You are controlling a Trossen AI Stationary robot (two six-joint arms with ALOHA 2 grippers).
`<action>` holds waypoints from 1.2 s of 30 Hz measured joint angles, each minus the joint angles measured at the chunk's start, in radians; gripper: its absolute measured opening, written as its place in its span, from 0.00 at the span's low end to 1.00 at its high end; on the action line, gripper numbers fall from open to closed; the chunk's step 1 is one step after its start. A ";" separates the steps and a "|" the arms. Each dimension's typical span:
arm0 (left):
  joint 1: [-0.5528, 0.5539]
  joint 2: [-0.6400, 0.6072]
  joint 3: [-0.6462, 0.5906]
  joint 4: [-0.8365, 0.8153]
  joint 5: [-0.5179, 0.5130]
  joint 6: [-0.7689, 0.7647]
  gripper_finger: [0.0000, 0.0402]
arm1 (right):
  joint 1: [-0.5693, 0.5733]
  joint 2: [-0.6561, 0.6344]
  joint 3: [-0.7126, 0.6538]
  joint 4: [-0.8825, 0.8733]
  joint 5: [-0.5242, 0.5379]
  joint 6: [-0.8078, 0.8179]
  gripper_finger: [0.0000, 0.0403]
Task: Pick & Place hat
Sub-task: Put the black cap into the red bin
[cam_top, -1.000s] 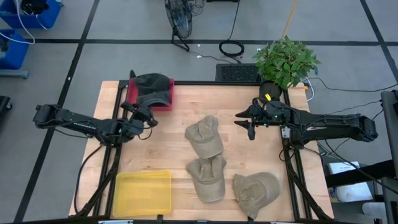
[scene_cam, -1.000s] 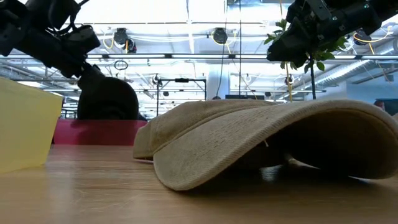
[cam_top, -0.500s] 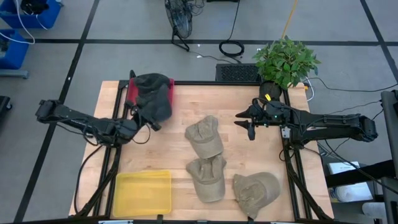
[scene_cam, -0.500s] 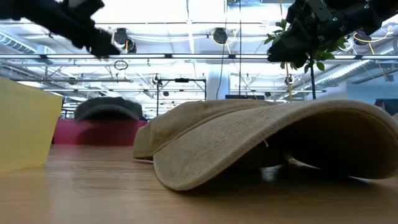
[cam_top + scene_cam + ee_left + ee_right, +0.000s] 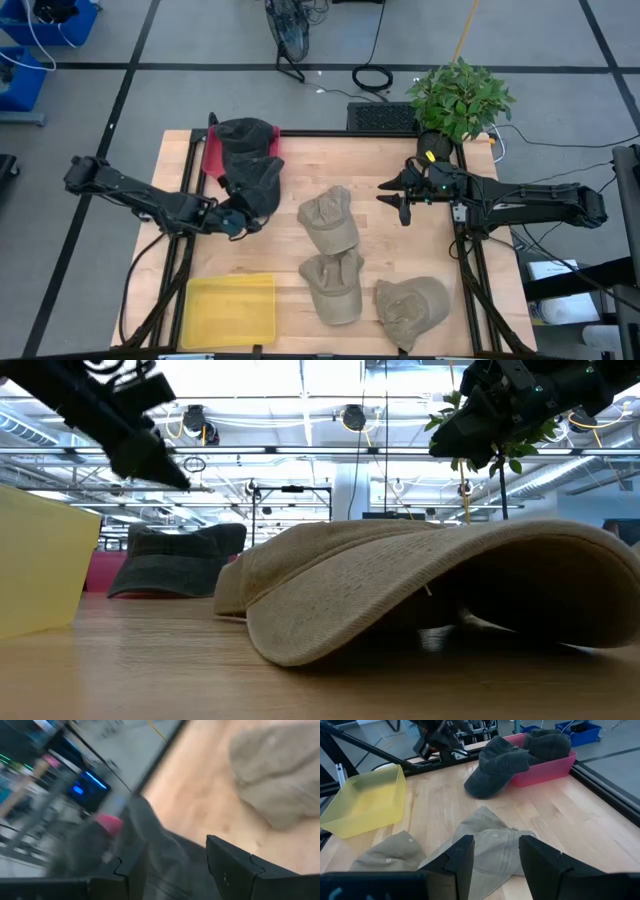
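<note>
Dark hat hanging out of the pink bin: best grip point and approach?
Take the dark hat by its brim, the part draped over the pink bin wall onto the table. Come from the open table side, fingers either side of the flat edge. The crown looks soft and rests against a second dark hat.

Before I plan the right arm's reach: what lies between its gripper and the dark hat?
In the high view, bare tabletop and the top edge of a tan hat lie between the right gripper and the dark hat.

Wooden table (image 5: 290, 170) with three tan caps (image 5: 330, 222), red bin (image 5: 212, 152), yellow bin (image 5: 229, 308).
</note>
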 joint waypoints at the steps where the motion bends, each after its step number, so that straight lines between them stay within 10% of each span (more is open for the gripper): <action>1: 0.010 0.009 0.000 -0.010 0.035 -0.019 0.49 | 0.000 0.000 0.000 0.000 0.000 0.000 0.35; 8: 0.128 0.060 0.001 -0.191 0.116 -0.043 0.49 | 0.000 0.000 0.000 0.000 0.001 -0.011 0.35; 12: 0.252 0.061 0.001 -0.226 0.341 -0.021 0.49 | 0.000 0.000 0.000 0.000 0.003 -0.020 0.35; 26: 0.438 0.058 0.001 -0.145 0.478 0.255 0.59 | -0.001 0.000 0.000 0.000 0.003 -0.045 0.35; 36: 0.514 0.058 0.001 -0.143 0.536 0.309 0.26 | -0.001 0.000 0.000 -0.001 0.003 -0.053 0.35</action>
